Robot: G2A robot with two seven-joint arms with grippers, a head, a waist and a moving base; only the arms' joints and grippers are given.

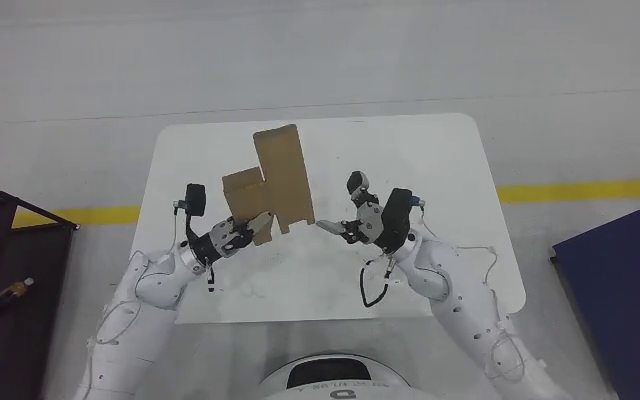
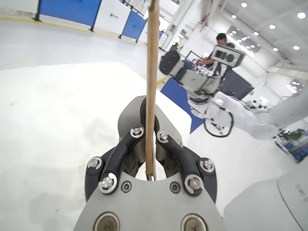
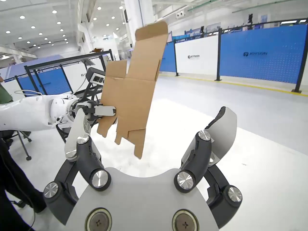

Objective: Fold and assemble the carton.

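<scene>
Closest to the left wrist camera is the left gripper (image 2: pixel 149 111), and its two fingers (image 2: pixel 130 121) are pressed together on the carton (image 2: pixel 151 61), which from here shows only as a thin brown edge going straight up. The carton (image 1: pixel 280 175) is a flat, unfolded sheet of brown cardboard with its flaps spread out, and it is lifted above the white table (image 1: pixel 420 170), not lying on it. In the top view the left gripper (image 1: pixel 245 232) grasps the sheet at its lower part, on the side towards the robot, and the long flap points away from the robot over the middle of the table. In the right wrist view the carton (image 3: pixel 134 97) stands nearly upright, a little tilted, with the left gripper (image 3: pixel 105 111) clamped on its lower corner. The right gripper (image 3: pixel 150 121) has its fingers (image 3: pixel 223 131) spread wide and grasps nothing; the sheet is in front of them and apart from them. In the top view the right gripper (image 1: pixel 335 228) is just beside the near corner of the carton, and I cannot tell if it touches there. On the grey floor beyond the table edge runs a yellow line (image 1: pixel 570 190).
</scene>
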